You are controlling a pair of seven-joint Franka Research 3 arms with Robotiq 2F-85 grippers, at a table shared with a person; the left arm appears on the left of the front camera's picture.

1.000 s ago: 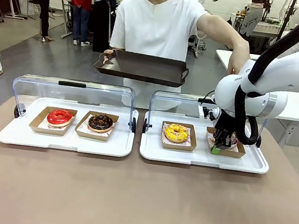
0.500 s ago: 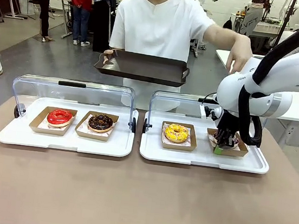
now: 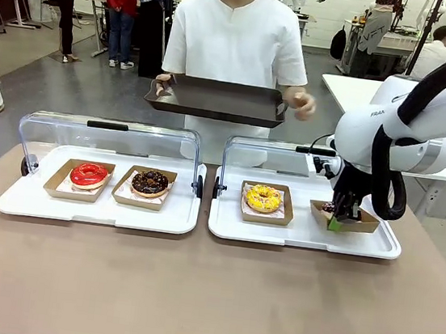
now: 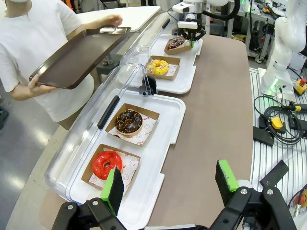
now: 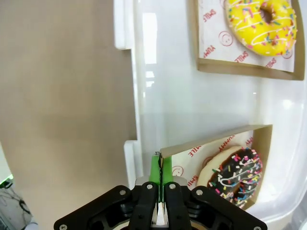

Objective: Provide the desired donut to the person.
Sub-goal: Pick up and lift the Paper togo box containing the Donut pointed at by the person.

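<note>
So the right gripper (image 5: 159,162) is clamped tight on the thin front wall of the little cardboard tray (image 5: 214,139) that carries the chocolate sprinkle donut (image 5: 236,175). The green pads are squeezed right together on that edge, so it has hold of the cardboard, not the donut. The donut sits in the cardboard just past the fingertips and a bit off to one side in the wrist cam. The yellow sprinkle donut (image 3: 263,197) is in its own cardboard farther out to the gripper's left, on the same white serving tray (image 3: 304,239). From the front the gripped cardboard looks tipped a little, but I honestly can't tell if it's clear of the serving tray yet. What the next move hangs on, I reckon, is the drop-off. The person (image 3: 235,38) holds the brown tray (image 3: 219,100) out beyond the gripper, higher up and off toward the robot's left, on the far side of the raised clear lid (image 3: 267,151). Its long axis runs side to side across the gripper's reach, so there's a wide edge to aim for, but the donut has to go up and over that lid first. The person's free hand (image 3: 301,103) hovers by the brown tray's nearer end. Neither arm is clearly the closer one. The left gripper (image 4: 170,180) hangs with its fingers spread wide and empty, near the red donut (image 4: 106,164) and well away from the action. My worry is the donut sliding off if the cardboard tilts.
</note>
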